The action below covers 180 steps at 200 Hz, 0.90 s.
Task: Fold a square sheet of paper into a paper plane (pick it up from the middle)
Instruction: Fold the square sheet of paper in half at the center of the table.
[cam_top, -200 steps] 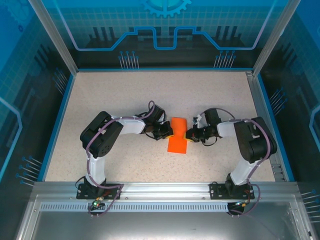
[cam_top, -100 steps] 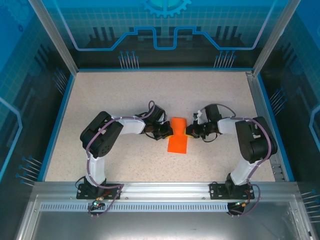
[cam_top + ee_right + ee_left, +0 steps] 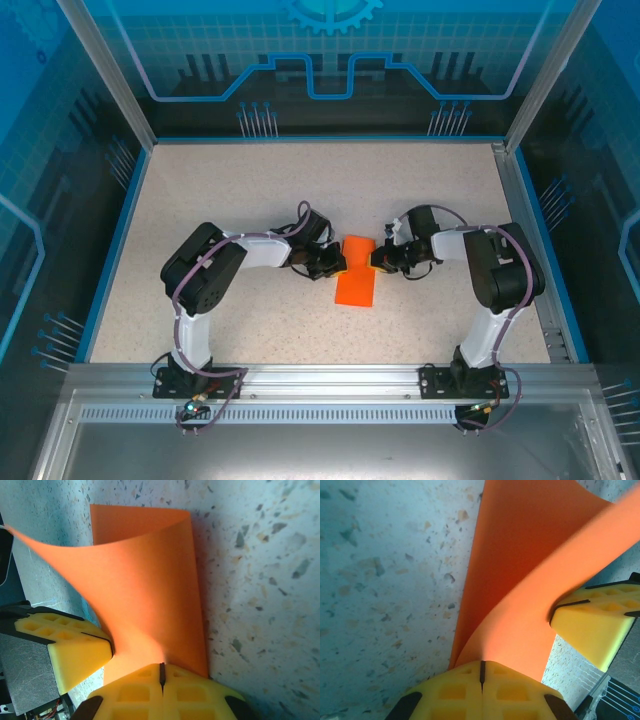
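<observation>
The square sheet of paper (image 3: 355, 288) is bright orange and lies bent in the middle of the table, its far part lifted between both arms. My left gripper (image 3: 340, 263) is shut on its left edge. My right gripper (image 3: 374, 260) is shut on the opposite edge. In the left wrist view the sheet of paper (image 3: 520, 570) curls up out of my left gripper (image 3: 481, 667), and the other arm's yellow fingers (image 3: 592, 625) pinch it at the right. In the right wrist view the sheet of paper (image 3: 145, 580) rises from my right gripper (image 3: 162, 672), with the left arm's fingers (image 3: 65, 650) at the lower left.
The speckled tabletop (image 3: 250, 190) is bounded by a blue rim (image 3: 118, 240) and metal frame posts (image 3: 105, 70). Both arm bases stand on the aluminium rail (image 3: 330, 378) at the near edge.
My right gripper has shifted slightly left and away from the bases, closer in on the paper's right edge. The left arm has stayed put.
</observation>
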Available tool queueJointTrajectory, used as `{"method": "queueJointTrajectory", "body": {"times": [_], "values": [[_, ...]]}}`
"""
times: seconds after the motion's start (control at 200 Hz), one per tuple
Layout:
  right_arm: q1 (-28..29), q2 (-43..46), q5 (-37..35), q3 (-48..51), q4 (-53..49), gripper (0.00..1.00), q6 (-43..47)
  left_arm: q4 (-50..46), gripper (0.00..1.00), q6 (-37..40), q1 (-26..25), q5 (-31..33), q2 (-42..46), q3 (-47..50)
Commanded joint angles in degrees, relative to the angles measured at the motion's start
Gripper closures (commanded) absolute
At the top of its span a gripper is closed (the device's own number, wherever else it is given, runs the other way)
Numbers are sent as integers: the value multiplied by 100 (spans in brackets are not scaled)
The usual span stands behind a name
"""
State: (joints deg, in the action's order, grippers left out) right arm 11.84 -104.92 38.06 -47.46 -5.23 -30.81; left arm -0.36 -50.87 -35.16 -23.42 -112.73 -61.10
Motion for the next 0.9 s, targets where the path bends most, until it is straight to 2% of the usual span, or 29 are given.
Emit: {"method": "queueJointTrajectory", "body": {"times": [0.0,0.17,0.58,0.895], "values": [[-108,104,-86,-193,-313,100,23,-709,100,82,-74,286,-344,86],[-181,194,39,-557,-414,100,-9,-721,100,94,-74,285,-343,83],[-228,-623,-175,-712,-415,100,-49,-672,100,83,-71,268,-338,116],[-270,-222,-36,-1167,-820,100,-119,-701,100,107,-75,259,-311,123]]}}
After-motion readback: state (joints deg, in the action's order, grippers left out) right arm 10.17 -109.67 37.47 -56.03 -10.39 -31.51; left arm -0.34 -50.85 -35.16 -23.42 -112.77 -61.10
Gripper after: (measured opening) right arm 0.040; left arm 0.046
